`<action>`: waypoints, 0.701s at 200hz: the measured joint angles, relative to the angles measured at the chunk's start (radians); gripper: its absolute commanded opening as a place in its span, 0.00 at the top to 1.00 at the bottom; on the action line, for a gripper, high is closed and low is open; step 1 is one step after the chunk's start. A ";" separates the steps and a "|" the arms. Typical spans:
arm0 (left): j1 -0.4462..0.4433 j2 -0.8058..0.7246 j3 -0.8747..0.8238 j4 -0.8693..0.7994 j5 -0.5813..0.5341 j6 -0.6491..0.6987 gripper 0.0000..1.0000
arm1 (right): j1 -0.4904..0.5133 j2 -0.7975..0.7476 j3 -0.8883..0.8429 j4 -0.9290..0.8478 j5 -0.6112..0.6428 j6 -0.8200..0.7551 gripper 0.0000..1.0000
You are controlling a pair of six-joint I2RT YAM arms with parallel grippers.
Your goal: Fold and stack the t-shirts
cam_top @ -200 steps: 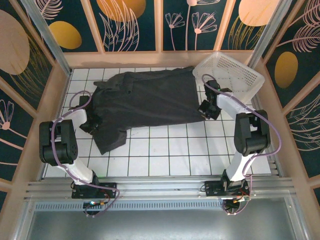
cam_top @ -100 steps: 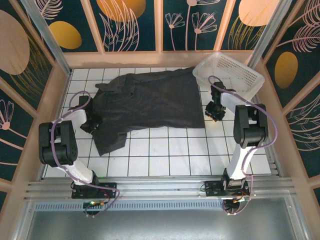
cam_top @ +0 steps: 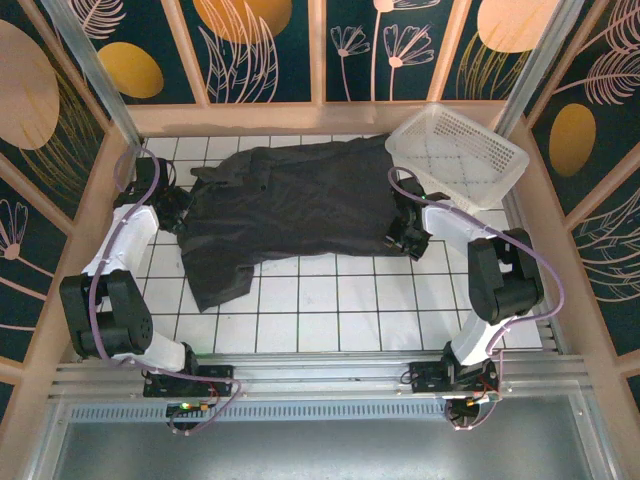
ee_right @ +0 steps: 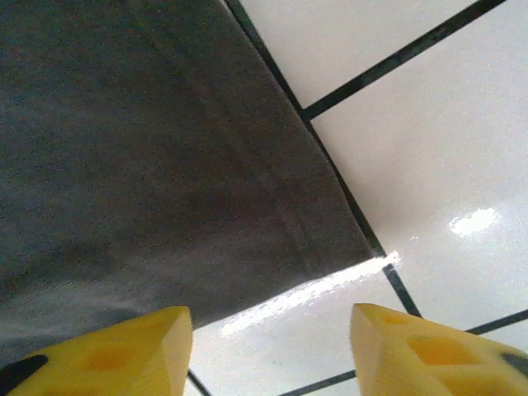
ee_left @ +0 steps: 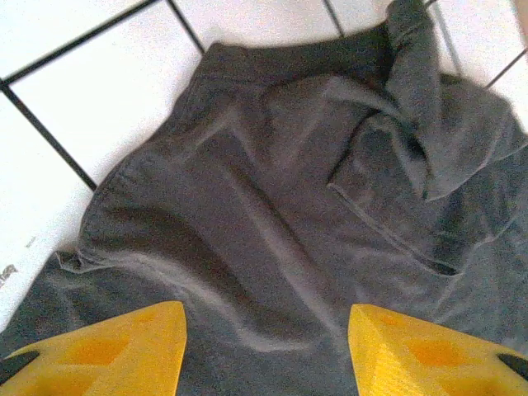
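T-shirt (cam_top: pixel 290 205) of soft charcoal cloth lies creased on glossy white tiles (cam_top: pixel 330 300)

The shirt (ee_left: pixel 272 206) under the left claw (ee_left: pixel 266 323) is soft, dull, wrinkly cloth. That claw's fingers (ee_left: pixel 115 346) look like smooth yellow plastic. Beside the right claw (ee_right: pixel 271 320), the white tiles (ee_right: pixel 429 124) are smooth and shiny. Past it, the basket (cam_top: pixel 470 150) is white plastic mesh.

You get nothing readable here: no lettering, label, brand, number or sign shows on the t-shirt (cam_top: pixel 290 200), and the small dark lettering on the tile beside it is too small to read.
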 measured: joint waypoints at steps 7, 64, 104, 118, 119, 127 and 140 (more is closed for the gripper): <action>0.000 -0.006 0.003 -0.003 -0.005 0.000 0.45 | -0.004 0.011 0.000 0.001 0.000 -0.001 0.43; 0.000 -0.012 -0.005 -0.031 -0.010 -0.004 0.45 | -0.014 0.121 0.042 -0.014 0.004 -0.003 0.55; 0.000 -0.014 -0.015 -0.032 -0.019 -0.002 0.46 | -0.022 0.156 0.086 0.008 0.020 -0.029 0.90; 0.000 -0.018 -0.025 -0.032 -0.032 0.006 0.46 | -0.024 0.158 0.086 0.044 0.021 -0.039 1.00; 0.000 -0.018 -0.026 -0.032 -0.033 0.005 0.46 | -0.025 0.158 0.086 0.045 0.021 -0.037 1.00; 0.000 -0.022 -0.035 -0.034 -0.040 0.009 0.45 | -0.026 0.158 0.086 0.058 0.025 -0.041 1.00; 0.000 -0.033 -0.055 -0.040 -0.059 0.019 0.42 | -0.031 0.157 0.085 0.071 0.036 -0.054 1.00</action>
